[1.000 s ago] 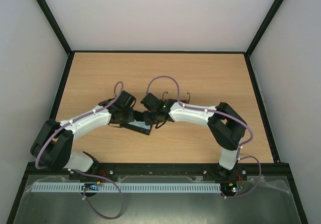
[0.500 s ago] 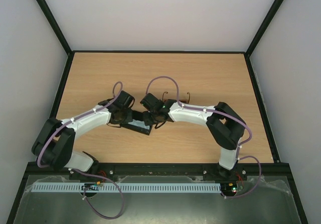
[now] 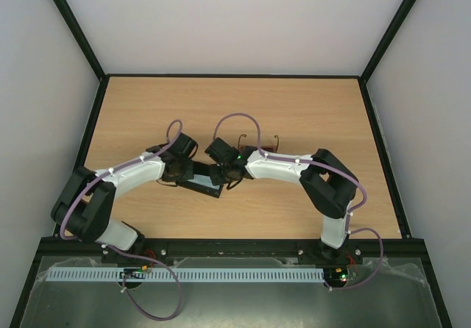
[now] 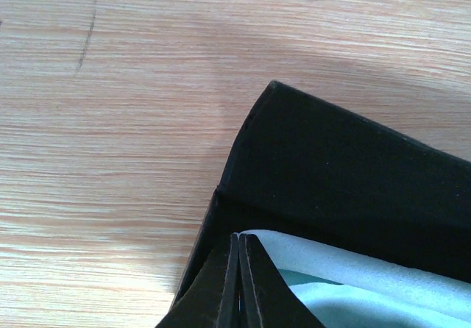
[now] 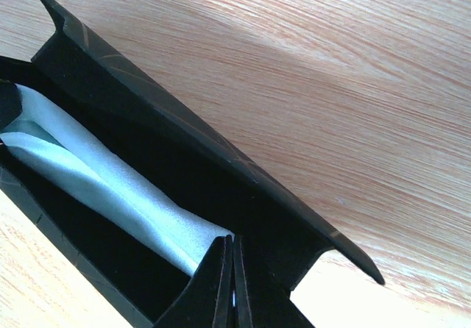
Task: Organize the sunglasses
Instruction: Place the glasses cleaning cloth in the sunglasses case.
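The black case (image 3: 206,187) lies open on the table between both arms. A pale blue cloth (image 5: 96,173) lies lengthwise inside it. My left gripper (image 4: 241,241) is shut at one end of the cloth (image 4: 383,284), inside the case (image 4: 353,173). My right gripper (image 5: 232,244) is shut at the cloth's other end, inside the case (image 5: 184,129). The cloth looks stretched between the two. The sunglasses (image 3: 275,140) lie just behind my right arm; only their thin brown arms show. The grippers sit in the top view close together over the case.
The wooden table (image 3: 309,107) is ringed by a black frame and white walls. A faint dark scratch (image 4: 87,34) marks the wood near the case's left end.
Both grippers stay at the case. The left arm's elbow and base link have shifted slightly forward; the right arm has barely moved.
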Controlling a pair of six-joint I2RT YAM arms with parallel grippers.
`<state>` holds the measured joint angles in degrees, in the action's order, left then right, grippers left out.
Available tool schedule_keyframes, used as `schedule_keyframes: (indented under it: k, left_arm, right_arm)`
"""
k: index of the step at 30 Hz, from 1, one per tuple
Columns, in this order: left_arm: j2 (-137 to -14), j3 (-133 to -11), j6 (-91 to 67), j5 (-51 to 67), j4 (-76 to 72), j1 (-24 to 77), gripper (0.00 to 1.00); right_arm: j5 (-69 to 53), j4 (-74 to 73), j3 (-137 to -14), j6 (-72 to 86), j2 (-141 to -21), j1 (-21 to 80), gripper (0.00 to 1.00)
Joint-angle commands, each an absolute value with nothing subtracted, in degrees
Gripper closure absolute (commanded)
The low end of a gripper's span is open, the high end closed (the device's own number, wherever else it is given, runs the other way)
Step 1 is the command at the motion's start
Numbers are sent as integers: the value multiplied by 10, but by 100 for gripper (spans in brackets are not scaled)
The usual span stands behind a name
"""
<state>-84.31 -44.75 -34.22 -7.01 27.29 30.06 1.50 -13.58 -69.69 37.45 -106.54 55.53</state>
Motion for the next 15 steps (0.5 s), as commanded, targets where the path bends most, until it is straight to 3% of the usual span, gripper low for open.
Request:
schedule_keyframes:
  k: [1,15]
  left_arm:
    - [-851,-465,-331,-81,270,297,97]
    - [-877,-485,-322,-84,265,297,97]
  right_arm:
    - [13,-146,-693,373,-1077,558,99]
    - [44,-158,-675,379,-1061,560,99]
